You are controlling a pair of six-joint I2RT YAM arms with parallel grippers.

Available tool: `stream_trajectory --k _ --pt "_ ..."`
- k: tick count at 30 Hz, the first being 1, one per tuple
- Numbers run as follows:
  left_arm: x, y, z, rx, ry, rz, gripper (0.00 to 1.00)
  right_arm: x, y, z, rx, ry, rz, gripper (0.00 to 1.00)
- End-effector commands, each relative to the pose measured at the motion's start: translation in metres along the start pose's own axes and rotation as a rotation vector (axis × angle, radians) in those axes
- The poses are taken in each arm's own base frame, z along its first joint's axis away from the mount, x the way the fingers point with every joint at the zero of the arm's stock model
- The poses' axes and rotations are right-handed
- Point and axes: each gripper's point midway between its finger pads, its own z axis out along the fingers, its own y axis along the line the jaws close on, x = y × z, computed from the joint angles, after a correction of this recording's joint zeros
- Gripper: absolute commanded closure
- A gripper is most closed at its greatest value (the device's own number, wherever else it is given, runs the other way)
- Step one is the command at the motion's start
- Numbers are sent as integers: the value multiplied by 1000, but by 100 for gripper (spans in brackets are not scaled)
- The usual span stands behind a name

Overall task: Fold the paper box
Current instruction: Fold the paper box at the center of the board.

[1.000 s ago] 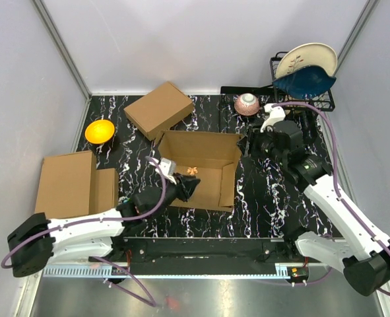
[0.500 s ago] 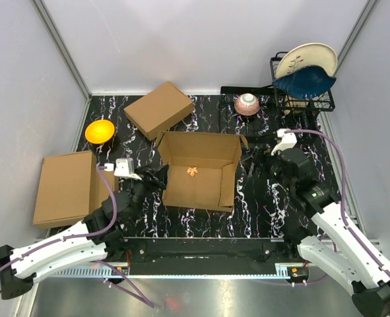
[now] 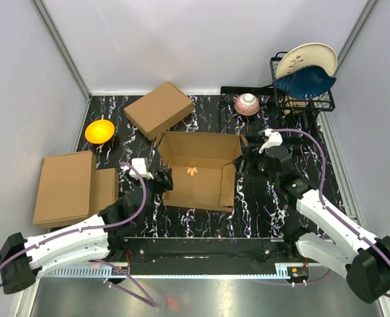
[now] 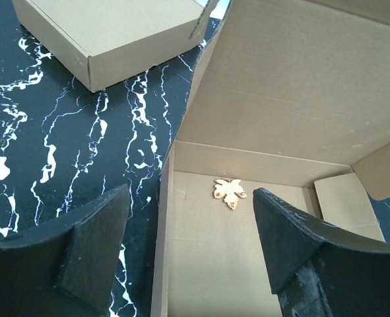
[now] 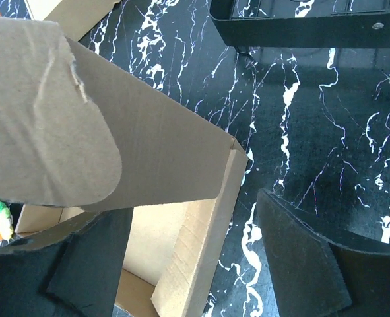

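Note:
The paper box (image 3: 198, 173) sits open in the middle of the table with its walls standing up and a small leaf sticker (image 4: 229, 192) on its floor. My left gripper (image 3: 165, 182) is open at the box's left wall. In the left wrist view my left gripper (image 4: 191, 228) straddles that wall's edge (image 4: 160, 264), one finger outside and one inside. My right gripper (image 3: 243, 165) is open at the box's right wall. In the right wrist view my right gripper (image 5: 195, 261) straddles that wall (image 5: 204, 244), under a rounded flap (image 5: 43, 119).
A smaller closed cardboard box (image 3: 159, 109) lies behind the paper box. A flat tan cardboard piece (image 3: 66, 187) lies at the left and an orange bowl (image 3: 99, 131) behind it. A pink bowl (image 3: 247, 104) and a black dish rack (image 3: 303, 92) with plates stand at the back right.
My left gripper came out of the box's inside, swung left, and now sits at its left wall. My right gripper moved nearer and then left, up to the right wall.

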Motion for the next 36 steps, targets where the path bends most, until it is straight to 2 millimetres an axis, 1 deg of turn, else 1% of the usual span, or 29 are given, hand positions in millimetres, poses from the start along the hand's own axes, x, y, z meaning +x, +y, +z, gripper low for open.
stream_trajectory --k 1,2,5,6,8,9,10,12,13,14,15,16,17,18,19,20,21,22,23,24,26,27,28,29,34,35,36 --pt "-20 -22 1 72 -26 -75 24 -13 1 -1 13 -61 39 20" --pt "-17 -25 1 92 -19 -75 25 -8 -1 -2 20 -48 45 21" --pt "-8 -23 2 84 -4 -75 26 23 -6 1 17 48 83 15" --pt "-1 -20 2 75 8 -73 26 37 -6 3 4 87 91 14" --pt "5 -20 2 78 23 -89 26 52 -5 10 10 126 120 11" --pt "12 -18 2 69 40 -81 26 58 -5 12 10 143 124 9" --pt "14 -18 2 70 48 -87 25 67 0 18 4 168 123 9" --pt "19 -17 2 67 63 -96 25 71 4 25 5 183 114 7" --pt "22 -17 1 67 69 -97 26 82 4 31 19 218 108 7" --pt "23 -15 1 63 72 -100 25 84 7 34 21 229 107 7" --pt "24 -14 1 61 73 -103 25 86 6 37 37 233 103 7" --pt "25 -12 0 56 73 -103 25 94 2 43 67 254 100 7" --pt "26 -10 0 50 73 -107 26 87 11 49 51 227 94 8" --pt "26 -9 -1 46 74 -105 26 87 5 53 93 217 88 9" --pt "26 -6 -1 32 71 -103 25 93 1 58 123 234 86 11" --pt "29 -3 -2 23 82 -98 25 89 4 63 132 222 82 12" --pt "29 -2 -2 18 82 -98 26 100 -10 63 211 252 57 16" --pt "30 0 -3 11 84 -97 26 100 -13 65 238 250 50 18" --pt "32 3 -4 1 94 -93 26 97 -11 67 253 244 41 21" --pt "32 3 -5 0 94 -99 26 103 -21 68 304 256 22 29" --pt "34 8 -6 -12 102 -98 26 100 -22 71 329 255 12 36" --pt "32 8 -7 -9 97 -106 26 104 -29 70 363 267 -7 39" --pt "32 9 -8 -9 96 -109 26 104 -31 70 374 269 -19 46" --pt "31 10 -9 -6 92 -116 26 102 -33 71 393 264 -29 48" --pt "33 15 -11 -10 89 -124 27 116 -52 63 479 314 -103 64" --pt "35 15 -11 -13 92 -125 27 117 -56 61 499 314 -114 74" --pt "37 16 -11 -13 95 -128 28 121 -61 58 519 328 -123 79"
